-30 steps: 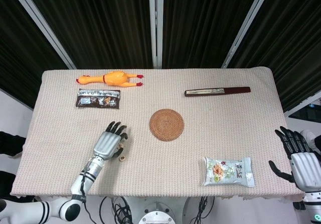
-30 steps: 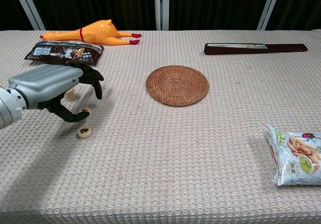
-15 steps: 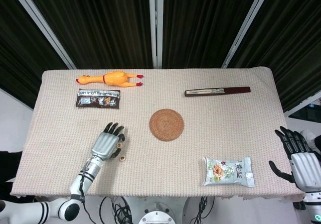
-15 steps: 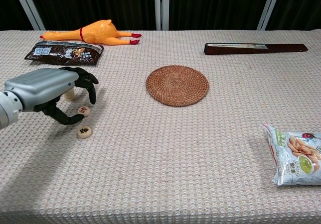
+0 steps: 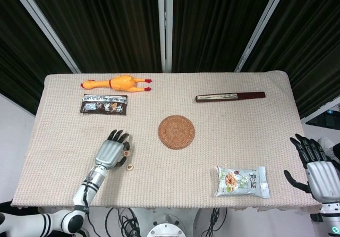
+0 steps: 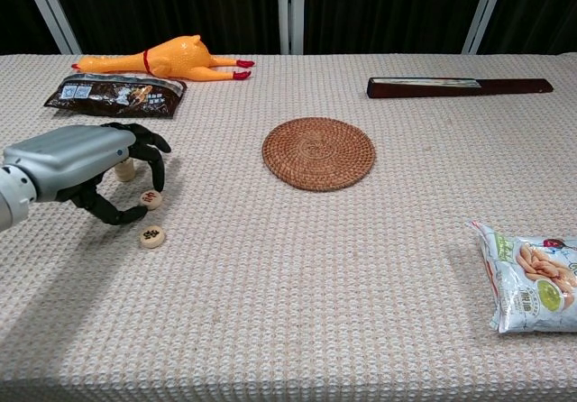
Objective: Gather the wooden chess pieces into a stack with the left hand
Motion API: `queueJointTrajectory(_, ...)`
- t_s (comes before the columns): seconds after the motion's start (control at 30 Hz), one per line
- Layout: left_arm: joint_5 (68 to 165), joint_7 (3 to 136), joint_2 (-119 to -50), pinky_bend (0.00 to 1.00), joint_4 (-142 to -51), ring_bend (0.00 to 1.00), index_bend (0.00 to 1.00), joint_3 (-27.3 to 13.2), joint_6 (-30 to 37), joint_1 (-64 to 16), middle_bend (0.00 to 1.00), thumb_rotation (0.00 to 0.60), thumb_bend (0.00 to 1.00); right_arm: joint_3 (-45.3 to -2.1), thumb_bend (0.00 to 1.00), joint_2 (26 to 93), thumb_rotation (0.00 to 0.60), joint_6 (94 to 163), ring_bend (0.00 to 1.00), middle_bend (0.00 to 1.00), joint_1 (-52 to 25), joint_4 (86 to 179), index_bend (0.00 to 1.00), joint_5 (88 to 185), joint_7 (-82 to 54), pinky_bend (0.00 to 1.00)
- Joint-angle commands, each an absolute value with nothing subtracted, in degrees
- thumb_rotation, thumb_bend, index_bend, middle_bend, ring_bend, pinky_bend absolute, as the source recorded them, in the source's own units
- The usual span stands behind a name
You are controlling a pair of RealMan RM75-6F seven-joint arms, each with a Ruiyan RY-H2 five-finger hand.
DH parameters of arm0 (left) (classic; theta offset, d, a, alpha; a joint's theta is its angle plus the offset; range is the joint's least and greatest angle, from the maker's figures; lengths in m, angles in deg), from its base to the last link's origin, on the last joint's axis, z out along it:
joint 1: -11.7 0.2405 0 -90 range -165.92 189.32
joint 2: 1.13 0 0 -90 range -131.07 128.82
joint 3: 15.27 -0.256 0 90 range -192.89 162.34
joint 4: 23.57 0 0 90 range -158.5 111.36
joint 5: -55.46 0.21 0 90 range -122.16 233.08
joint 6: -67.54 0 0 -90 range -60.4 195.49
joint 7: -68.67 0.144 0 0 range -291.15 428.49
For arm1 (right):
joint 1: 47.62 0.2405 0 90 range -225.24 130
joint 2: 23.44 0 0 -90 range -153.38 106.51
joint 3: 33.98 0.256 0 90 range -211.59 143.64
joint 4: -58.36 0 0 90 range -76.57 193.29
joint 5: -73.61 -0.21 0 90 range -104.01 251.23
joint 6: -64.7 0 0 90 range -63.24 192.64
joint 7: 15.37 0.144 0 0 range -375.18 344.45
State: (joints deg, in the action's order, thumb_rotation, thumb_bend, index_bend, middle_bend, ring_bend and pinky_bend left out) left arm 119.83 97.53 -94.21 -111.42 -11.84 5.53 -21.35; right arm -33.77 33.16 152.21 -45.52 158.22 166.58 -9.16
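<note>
- The table [image 5: 249,141], under a knitted beige cloth, carries everything; the task is already under way, since a short pile of pieces stands on it, though a hand partly hides it.
- The left hand [image 6: 86,163] hovers low over the near-left part of the table, palm down, fingers curled downward; a dark fingertip [image 6: 159,184] and the thumb flank one piece, and I judge this a pinch just closing (whether it has firm contact I cannot tell).
- The right hand [image 5: 317,168] waits off the near-right edge of the table, fingers spread and holding nothing (it has no part in this task).
- The rubber chicken [image 6: 167,59] and dark snack packet [image 6: 113,95] lie far left, the long dark case [image 6: 460,86] far right, the woven coaster [image 6: 318,153] mid-table, the green snack bag [image 6: 532,287] near right.
- No open container shows; both packets look sealed, so their contents are only what the printing suggests.
- The wooden chess pieces [image 6: 151,236] are two single pale discs and a short stack near the left hand: one lying free just nearer than the fingers, one red-marked piece [image 6: 151,200] between the fingertips, and the stack partly hidden beyond the hand.
- Left to do, as I judge it: lift the pinched disc, set it on the stack, then add the last.
</note>
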Motion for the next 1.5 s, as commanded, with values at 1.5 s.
queueJointTrajectory(1.5, 114.2, 91.8, -89.0, 0.0, -111.7, 0.0, 0.48, -6.9, 6.9, -21.8, 0.1, 0.6, 0.33, -33.7, 0.25, 33.3, 0.6, 151.9, 0.0, 0.0, -45.4, 158.3, 0.0, 166.4, -9.5, 0.0)
